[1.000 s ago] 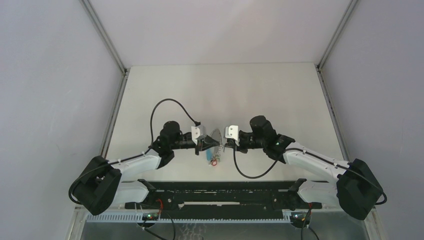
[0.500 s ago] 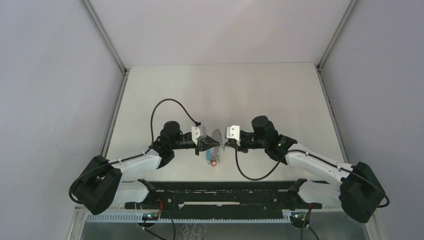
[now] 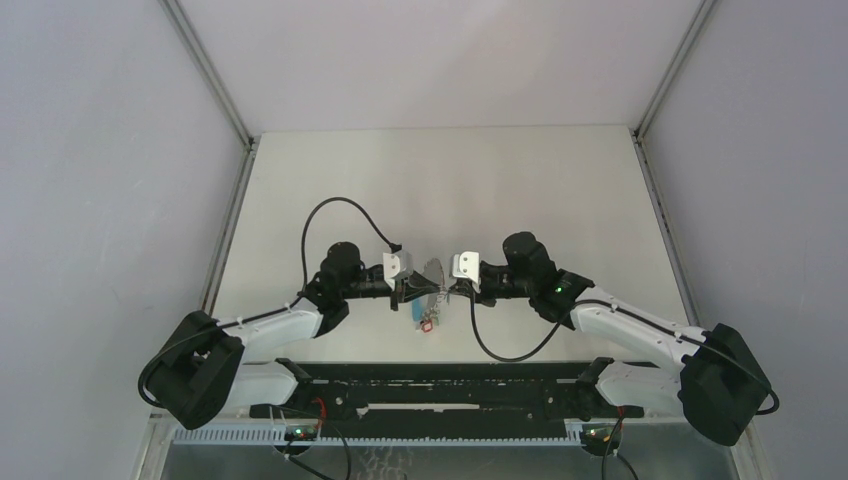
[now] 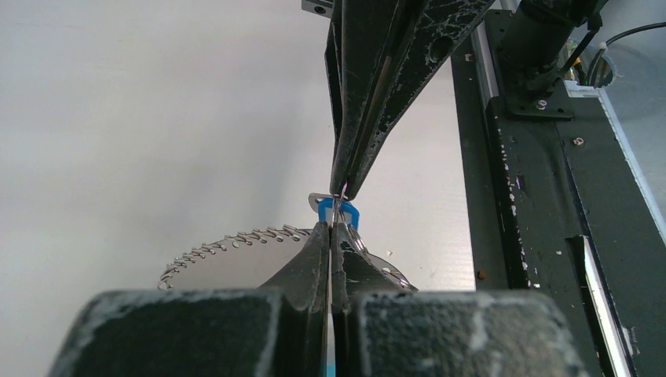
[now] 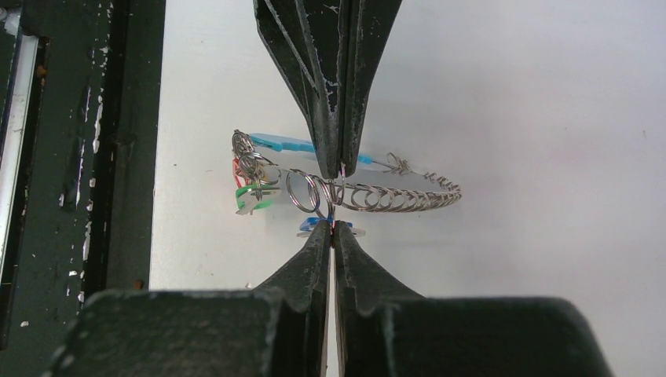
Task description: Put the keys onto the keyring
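Near the counter's [image 3: 450, 180] front edge, midway: left fingers [image 4: 322, 245] are pinching the keyring [image 5: 393, 198] wire, and right fingers [image 5: 320, 245] are clamping the blue key [image 5: 312, 225] just beside it. Best approach: steadying the keyring, then sliding the key's hole slowly onto the wire end.

The keyring [image 5: 393, 198] is silver wire with cyan, green and red bits. The key [image 4: 349, 213] has a blue head. The left gripper [image 4: 331, 232] and right gripper [image 5: 333, 229] are black, flecked white.

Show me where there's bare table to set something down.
Bare: the far half of the table toward the back wall, and strips along the left wall and right wall. Crowded: the near middle, where left gripper and right gripper meet at the keyring.
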### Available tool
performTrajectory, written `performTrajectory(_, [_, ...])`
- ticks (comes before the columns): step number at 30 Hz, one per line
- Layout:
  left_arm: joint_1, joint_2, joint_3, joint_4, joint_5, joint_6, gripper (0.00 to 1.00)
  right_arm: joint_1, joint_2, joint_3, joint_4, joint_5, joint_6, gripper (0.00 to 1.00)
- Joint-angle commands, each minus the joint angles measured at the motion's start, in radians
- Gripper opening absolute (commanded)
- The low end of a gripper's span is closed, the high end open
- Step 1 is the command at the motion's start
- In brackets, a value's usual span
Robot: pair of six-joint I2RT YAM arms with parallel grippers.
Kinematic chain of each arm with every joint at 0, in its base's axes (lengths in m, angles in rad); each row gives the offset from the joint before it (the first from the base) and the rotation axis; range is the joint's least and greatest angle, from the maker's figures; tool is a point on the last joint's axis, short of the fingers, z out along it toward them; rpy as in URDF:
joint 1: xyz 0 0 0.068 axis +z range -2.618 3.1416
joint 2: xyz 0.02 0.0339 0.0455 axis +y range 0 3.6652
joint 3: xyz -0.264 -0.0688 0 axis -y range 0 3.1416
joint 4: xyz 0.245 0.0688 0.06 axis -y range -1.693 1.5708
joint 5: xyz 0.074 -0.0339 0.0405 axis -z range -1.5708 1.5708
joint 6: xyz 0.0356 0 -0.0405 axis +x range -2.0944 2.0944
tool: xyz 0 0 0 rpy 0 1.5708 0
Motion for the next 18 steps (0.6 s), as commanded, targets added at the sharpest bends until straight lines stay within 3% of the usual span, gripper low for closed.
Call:
performTrajectory(1, [0.005, -0.006, 0.0, 0.056, 0.031, -0.012, 0.0, 0.008, -0.015, 0.0, 0.044, -0.005, 0.007, 0.0])
performTrajectory(18, [0.005, -0.004, 0.003, 0.057, 0.039, -0.015, 0.0, 0.01, -0.006, 0.0, 0.058, -0.004, 0.018, 0.0])
